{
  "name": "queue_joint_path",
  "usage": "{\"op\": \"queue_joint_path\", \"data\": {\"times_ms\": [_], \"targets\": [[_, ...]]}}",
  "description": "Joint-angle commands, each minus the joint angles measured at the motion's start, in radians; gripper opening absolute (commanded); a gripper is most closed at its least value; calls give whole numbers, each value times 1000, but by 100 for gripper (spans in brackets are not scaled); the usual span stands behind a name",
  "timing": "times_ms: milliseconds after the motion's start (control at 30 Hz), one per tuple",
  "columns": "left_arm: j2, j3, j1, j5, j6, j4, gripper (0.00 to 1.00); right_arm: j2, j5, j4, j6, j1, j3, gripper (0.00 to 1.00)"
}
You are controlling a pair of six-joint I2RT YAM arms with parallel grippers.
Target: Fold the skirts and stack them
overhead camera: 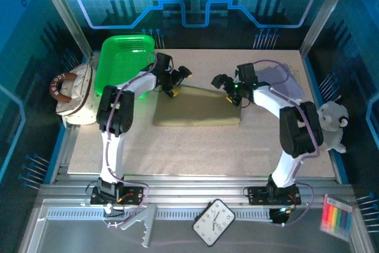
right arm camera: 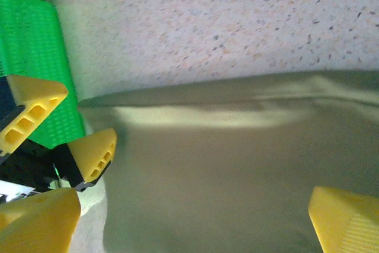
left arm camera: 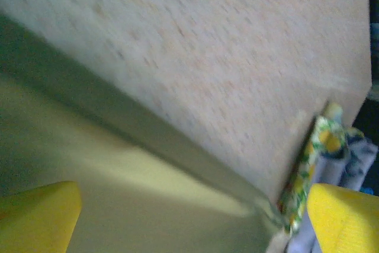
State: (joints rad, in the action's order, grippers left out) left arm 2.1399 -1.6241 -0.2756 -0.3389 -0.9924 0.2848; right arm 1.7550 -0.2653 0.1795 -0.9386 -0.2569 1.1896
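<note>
The khaki-tan skirt (overhead camera: pixel 198 111) lies folded flat in a rectangle at the table's middle. My left gripper (overhead camera: pixel 177 81) hovers open over its far left corner, and my right gripper (overhead camera: pixel 227 89) hovers open over its far right corner. In the left wrist view the khaki skirt (left arm camera: pixel 118 199) spreads under my open left gripper (left arm camera: pixel 189 223), touching neither fingertip. The right wrist view shows the same cloth (right arm camera: pixel 237 176) beneath my open right gripper (right arm camera: pixel 192 223). The lavender-grey skirt (overhead camera: pixel 277 76) lies at the back right, with the leafy-print skirt (left arm camera: pixel 308 170) beside it.
A green tray (overhead camera: pixel 121 57) stands at the back left, close behind the left arm. A cream handbag (overhead camera: pixel 74 96) sits at the left edge and a white plush toy (overhead camera: pixel 333 125) at the right edge. A clock (overhead camera: pixel 213 222) lies on the near rail.
</note>
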Motion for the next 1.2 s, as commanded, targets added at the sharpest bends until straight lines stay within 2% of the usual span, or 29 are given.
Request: {"op": "queue_joint_path", "data": {"times_ms": [0, 133, 267, 367, 467, 633, 733, 900, 1067, 1167], "targets": [[-219, 132, -27, -66, -1, -9, 99, -100, -5, 135, 2, -29, -57, 100], [-326, 375, -42, -168, -167, -205, 99, -158, -70, 47, -105, -58, -156, 100], [-336, 552, -65, -224, -377, -450, 99, -159, -109, -164, -271, -96, -257, 100], [-302, 632, -81, -216, -512, -634, 99, -143, -77, -294, -351, -132, -302, 100], [-249, 632, -86, -226, -550, -686, 99, -111, -57, -343, -374, -151, -304, 100], [-243, 694, -69, -193, -509, -629, 99, -101, 1, -269, -331, -145, -351, 100], [-255, 758, -45, -169, -456, -560, 99, -90, 17, -214, -286, -117, -379, 100], [-274, 848, -9, -163, -423, -542, 99, -84, 32, -127, -209, -68, -397, 100], [-373, 868, 6, -126, -307, -379, 99, -60, 43, -42, -134, -43, -391, 100], [-453, 843, 6, -83, -207, -214, 99, -40, 40, -15, -116, -41, -387, 100]]}}
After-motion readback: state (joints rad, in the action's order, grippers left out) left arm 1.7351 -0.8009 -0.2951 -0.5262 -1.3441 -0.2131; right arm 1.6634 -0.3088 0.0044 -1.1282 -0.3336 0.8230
